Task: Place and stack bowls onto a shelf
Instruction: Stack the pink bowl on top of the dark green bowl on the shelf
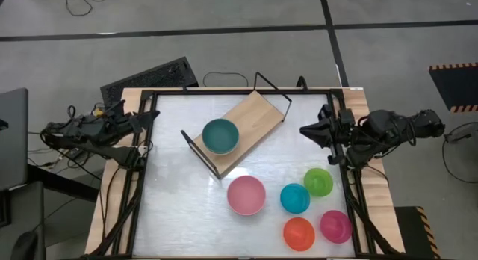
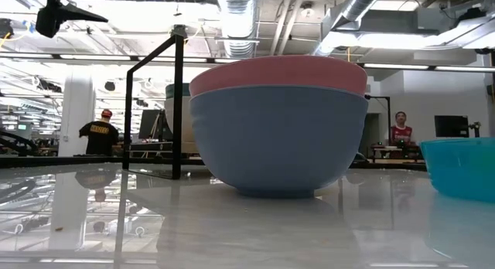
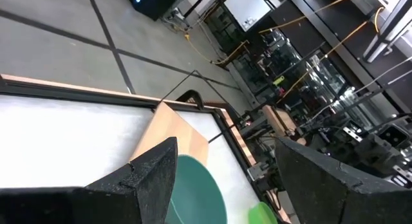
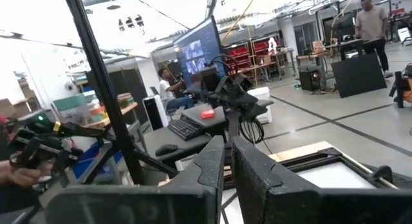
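Observation:
The shelf point(image 1: 250, 124), a light wooden board with black wire end frames, lies slantwise mid-table. A teal bowl point(image 1: 220, 136) stands on its near-left end and shows in the left wrist view as well point(image 3: 196, 188). Near the front rest a pink bowl point(image 1: 246, 195), nested in a blue-grey bowl point(image 2: 278, 141), and small blue point(image 1: 295, 198), green point(image 1: 318, 181), orange-red point(image 1: 299, 233) and magenta point(image 1: 335, 226) bowls. My left gripper point(image 1: 142, 133) point(image 3: 232, 185) hangs open at the table's left edge. My right gripper point(image 1: 306, 131) point(image 4: 228, 156) is at the right edge, its fingers nearly together and bare.
A black frame point(image 1: 149, 178) runs round the white tabletop. A black panel lies beyond the far left corner. Bare tabletop lies between the shelf and the left edge. People stand in the room behind point(image 2: 99, 134) point(image 4: 373, 24).

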